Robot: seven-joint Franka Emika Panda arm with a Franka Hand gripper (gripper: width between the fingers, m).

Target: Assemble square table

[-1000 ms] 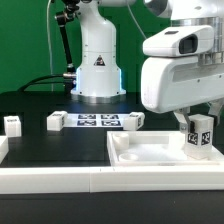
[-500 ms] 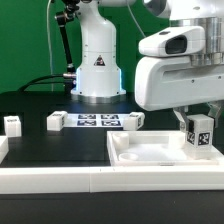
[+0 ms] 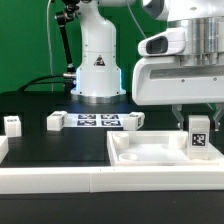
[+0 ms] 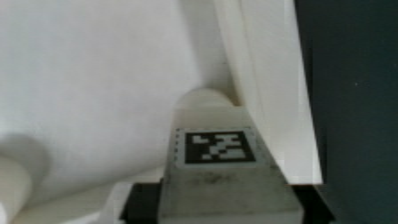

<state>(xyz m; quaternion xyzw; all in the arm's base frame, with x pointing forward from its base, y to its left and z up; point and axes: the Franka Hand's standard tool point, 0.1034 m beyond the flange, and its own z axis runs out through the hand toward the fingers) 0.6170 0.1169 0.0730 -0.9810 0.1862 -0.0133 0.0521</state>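
Note:
The white square table top (image 3: 150, 152) lies on the black table at the exterior view's right, raised rim up. My gripper (image 3: 199, 122) is shut on a white tagged peg leg (image 3: 200, 137) and holds it upright over the top's right part, near the rim. In the wrist view the leg (image 4: 217, 145) stands between my black fingers (image 4: 146, 203) and points down at the white tray surface (image 4: 89, 70) beside its rim. Three loose legs lie on the table: one (image 3: 12, 124) at the left, one (image 3: 57, 120) and one (image 3: 133, 120) by the marker board.
The marker board (image 3: 96, 121) lies flat in front of the robot base (image 3: 97, 70). A long white rail (image 3: 60, 179) runs along the front edge. A green wall stands behind.
My gripper has closed on the leg, staying over the table top. The loose legs have not moved.

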